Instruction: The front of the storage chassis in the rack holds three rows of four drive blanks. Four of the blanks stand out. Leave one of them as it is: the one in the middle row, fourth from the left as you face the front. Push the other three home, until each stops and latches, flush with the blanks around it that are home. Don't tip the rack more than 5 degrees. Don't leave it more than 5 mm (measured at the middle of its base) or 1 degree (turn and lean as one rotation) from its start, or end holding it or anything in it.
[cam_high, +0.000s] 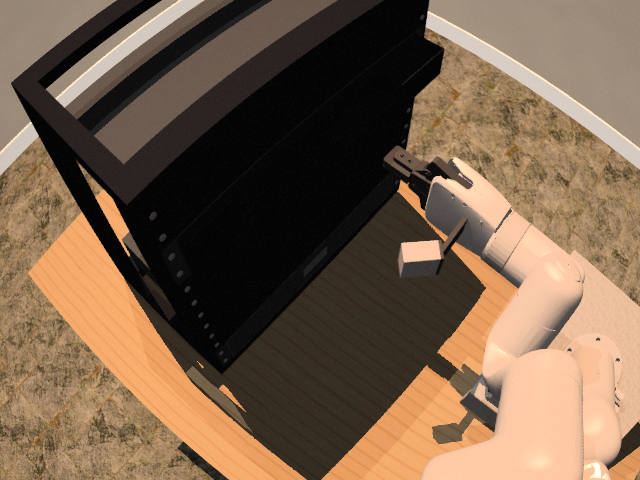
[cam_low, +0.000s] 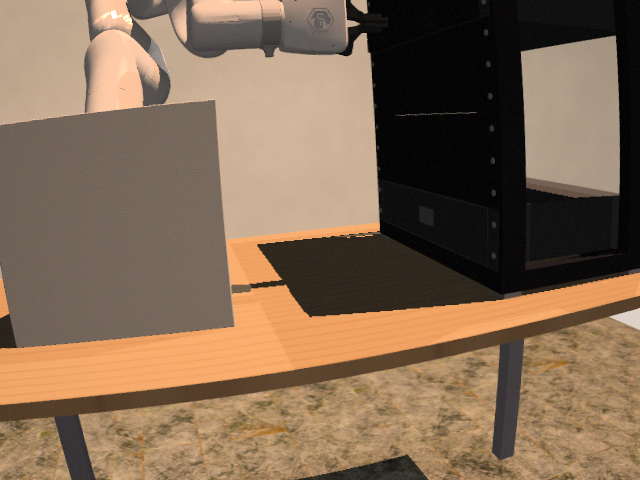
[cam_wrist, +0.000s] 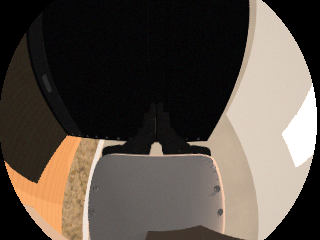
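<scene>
The black rack (cam_high: 227, 170) stands on the wooden table, its front face in deep shadow. The storage chassis and its drive blanks are too dark to tell apart in any view. My gripper (cam_high: 395, 160) is shut and empty, its fingertips at the right edge of the rack's front, high up. In the exterior view the gripper (cam_low: 374, 21) touches or nearly touches the front face near the top. In the wrist view the closed fingers (cam_wrist: 158, 112) point straight at the black front, very close.
A grey upright panel (cam_low: 116, 219) stands on the table left of the rack in the exterior view. A lower rack unit with a small label (cam_low: 426, 215) sits near the rack's base. The table edge curves in front.
</scene>
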